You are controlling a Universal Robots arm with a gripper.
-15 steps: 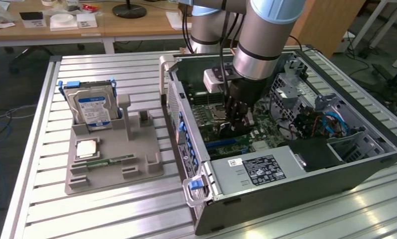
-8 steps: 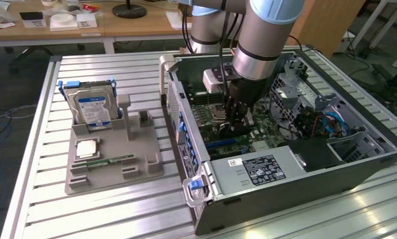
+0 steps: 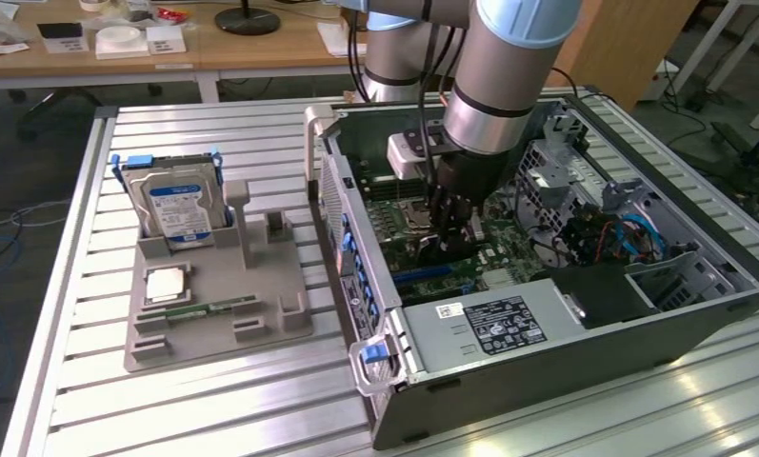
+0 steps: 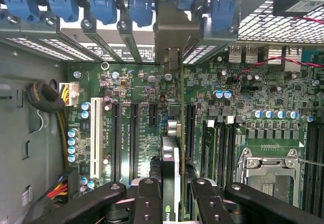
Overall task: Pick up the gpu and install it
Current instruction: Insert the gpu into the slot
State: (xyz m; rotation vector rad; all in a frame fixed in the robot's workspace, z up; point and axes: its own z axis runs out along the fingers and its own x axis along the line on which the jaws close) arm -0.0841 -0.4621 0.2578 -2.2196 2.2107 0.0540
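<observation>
gpu (image 4: 170, 176) — edge-on between jaws | gripped both sides (above motherboard (image 4: 142, 82))

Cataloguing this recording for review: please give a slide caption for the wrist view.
End effector holds the gpu edge-on over the motherboard slots inside the computer case.

Matt black jaws, shiny ribbed metal table (image 3: 227, 409)

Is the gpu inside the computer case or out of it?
Inside: the gpu stands on edge in the gripper, over the motherboard. Seated or not: cannot tell.
</observation>
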